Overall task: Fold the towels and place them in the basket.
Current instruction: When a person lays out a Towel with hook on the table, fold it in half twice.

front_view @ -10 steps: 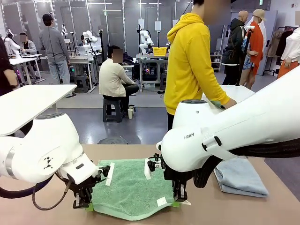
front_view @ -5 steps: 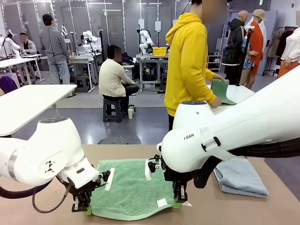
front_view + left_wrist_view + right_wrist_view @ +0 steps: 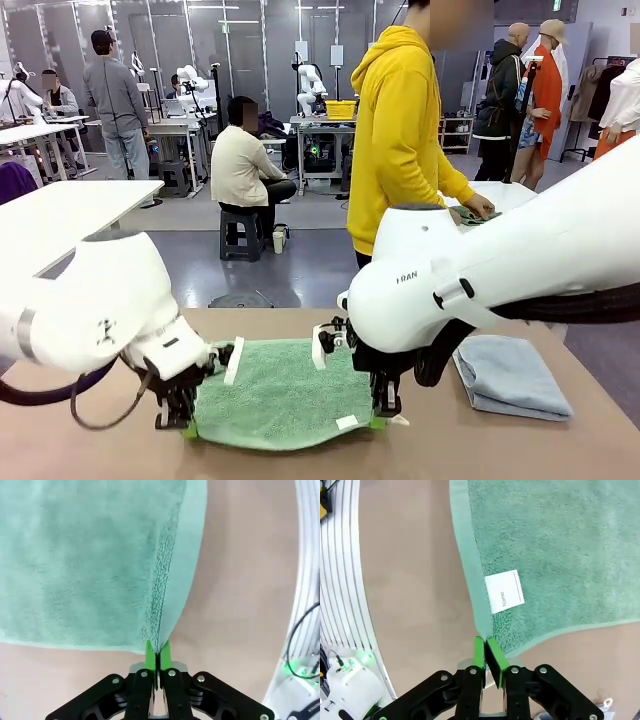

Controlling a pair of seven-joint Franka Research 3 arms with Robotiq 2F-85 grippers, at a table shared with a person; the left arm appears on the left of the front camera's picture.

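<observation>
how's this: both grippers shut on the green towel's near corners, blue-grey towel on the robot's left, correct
No: front view shows the blue-grey towel on the robot's right. Left gripper and right gripper are shut on the green towel's near corners.

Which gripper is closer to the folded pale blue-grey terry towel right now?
Right. The right gripper, pinching the green terry towel's near right corner, is beside the blue-grey towel; the left gripper pinches the opposite near corner, farther away.

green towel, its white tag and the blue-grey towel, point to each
green towel (image 3: 285, 395), front view, middle of its spread top face
white tag (image 3: 504, 591), right wrist view, centre of the label
blue-grey towel (image 3: 510, 378), front view, middle of the folded top
</observation>
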